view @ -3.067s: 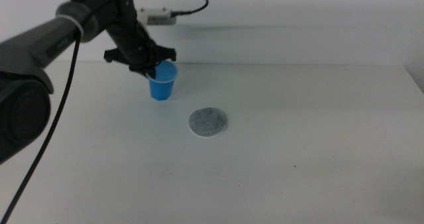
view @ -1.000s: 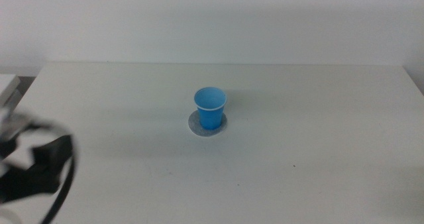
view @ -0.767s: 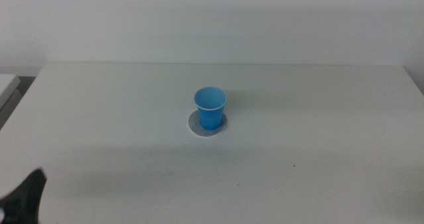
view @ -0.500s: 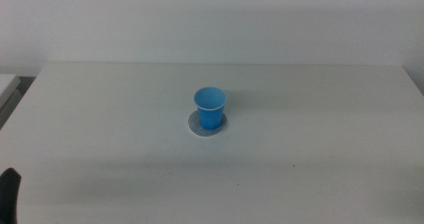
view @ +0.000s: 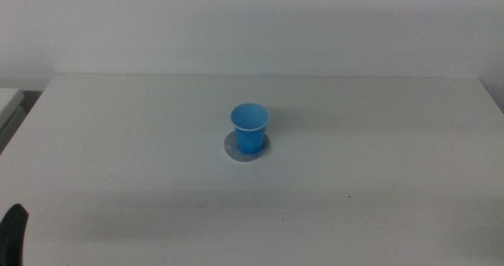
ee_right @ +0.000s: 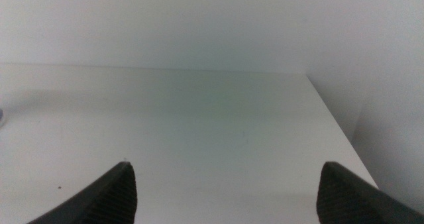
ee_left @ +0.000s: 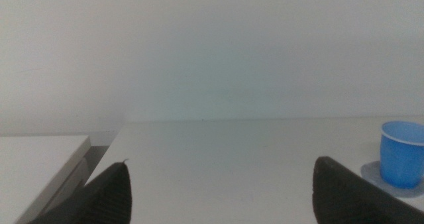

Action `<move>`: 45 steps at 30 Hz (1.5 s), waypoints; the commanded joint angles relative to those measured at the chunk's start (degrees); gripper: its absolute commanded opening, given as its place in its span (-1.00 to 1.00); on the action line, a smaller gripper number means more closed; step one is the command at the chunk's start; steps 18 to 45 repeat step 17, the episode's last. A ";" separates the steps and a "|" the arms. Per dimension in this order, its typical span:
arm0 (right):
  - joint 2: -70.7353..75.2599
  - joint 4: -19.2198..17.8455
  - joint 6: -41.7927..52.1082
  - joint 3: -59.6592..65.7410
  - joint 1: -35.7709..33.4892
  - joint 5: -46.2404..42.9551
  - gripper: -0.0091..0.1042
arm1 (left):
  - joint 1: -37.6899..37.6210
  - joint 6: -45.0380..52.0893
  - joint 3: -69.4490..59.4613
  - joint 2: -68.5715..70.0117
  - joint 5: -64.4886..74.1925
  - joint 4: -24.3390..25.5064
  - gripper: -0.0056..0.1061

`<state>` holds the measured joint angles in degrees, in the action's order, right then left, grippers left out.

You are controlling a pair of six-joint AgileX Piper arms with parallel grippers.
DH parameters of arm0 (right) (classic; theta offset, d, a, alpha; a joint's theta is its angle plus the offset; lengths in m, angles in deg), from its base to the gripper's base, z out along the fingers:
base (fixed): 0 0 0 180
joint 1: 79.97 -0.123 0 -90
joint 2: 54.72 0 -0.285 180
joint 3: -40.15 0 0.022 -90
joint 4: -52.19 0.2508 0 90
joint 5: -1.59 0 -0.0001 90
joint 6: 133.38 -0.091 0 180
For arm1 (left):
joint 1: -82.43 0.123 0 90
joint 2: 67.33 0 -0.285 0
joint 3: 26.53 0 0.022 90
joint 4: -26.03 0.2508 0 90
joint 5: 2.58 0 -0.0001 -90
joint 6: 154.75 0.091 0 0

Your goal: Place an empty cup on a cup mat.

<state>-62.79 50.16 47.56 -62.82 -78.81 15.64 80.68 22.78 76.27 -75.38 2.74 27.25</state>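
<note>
The bright blue cup [view: 250, 128] stands upright and empty on the speckled grey cup mat [view: 231, 149] in the middle of the white table [view: 378, 140]. Nothing holds it. My left gripper [ee_left: 222, 187] is open and empty, raised over the table's near left part and well away from the cup. Its wrist view shows the cup [ee_left: 401, 154] on the mat [ee_left: 371, 175] far off to one side. Only a dark sliver of the left gripper [view: 12, 233] shows in the middle view, at the bottom left corner. My right gripper [ee_right: 225, 187] is open and empty, and out of the middle view.
A grey gap and a second pale surface [ee_left: 36, 159] lie beyond the table's left edge. The right wrist view shows the table's right edge [ee_right: 338, 128] with the wall behind it.
The left gripper held the cup at the back left; now the cup stands free on the mat. The left arm has drawn back to the bottom left corner.
</note>
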 commanded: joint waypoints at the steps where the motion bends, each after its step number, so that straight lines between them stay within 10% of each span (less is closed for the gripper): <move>1: 0.28 -0.16 0.23 0.19 -0.12 -0.38 0.80 | 0.17 2.47 -0.02 0.26 0.08 -2.14 0.78; 45: 0.28 -0.16 0.23 0.19 -0.12 -0.38 0.80 | 0.04 2.47 -0.02 0.26 -0.02 -4.57 0.78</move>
